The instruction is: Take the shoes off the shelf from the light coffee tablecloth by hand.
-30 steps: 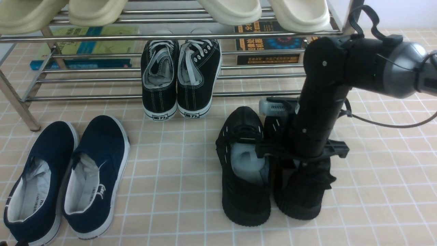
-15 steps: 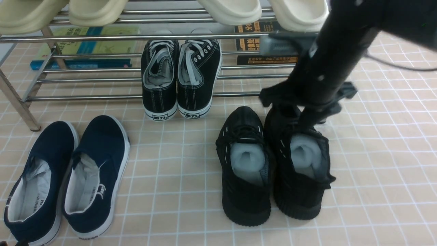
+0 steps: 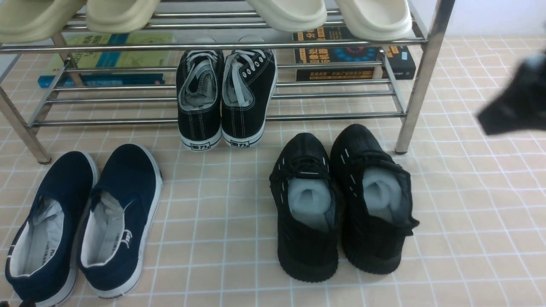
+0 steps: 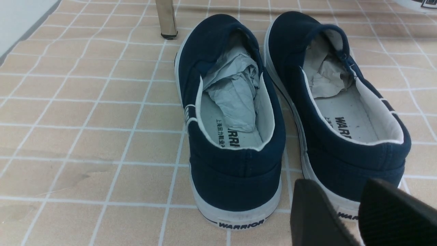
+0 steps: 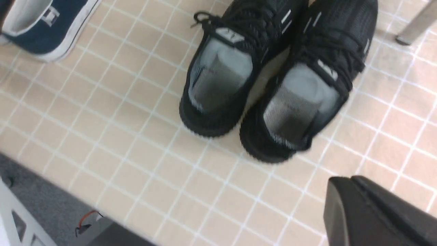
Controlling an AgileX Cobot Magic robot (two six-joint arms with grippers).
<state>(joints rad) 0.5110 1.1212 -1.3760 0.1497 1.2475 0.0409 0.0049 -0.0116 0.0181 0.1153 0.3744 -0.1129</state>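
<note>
The shoes (image 3: 337, 200) stand off the shelf (image 3: 420, 81), on the light coffee tablecloth (image 3: 222, 213) just in front of the shelf's lower tier. They are close to its right front leg, with toes toward the shelf and heels away from it. The two sit side by side and touch along their inner edges, upright, with the grey padded insides open to view. Nothing grips them.

The right hand (image 5: 355, 194) is well clear of the shelf's right leg and raised above the cloth, apart from the shoes. It shows only as a blurred dark mass, but its fingers are pressed almost together.

The left hand (image 4: 344, 194) is low over the cloth out from the shelf's left front leg, just behind the heels of the navy slip-ons (image 3: 81, 221). Its two fingers (image 4: 314, 212) are parted by a narrow gap and hold nothing.

On the shelf's lower tier a pair of black canvas sneakers (image 3: 226, 98) lies with heels overhanging the front bar. Cream slippers (image 3: 290, 13) rest on the upper tier. Books (image 3: 102, 59) show through the lower bars.
</note>
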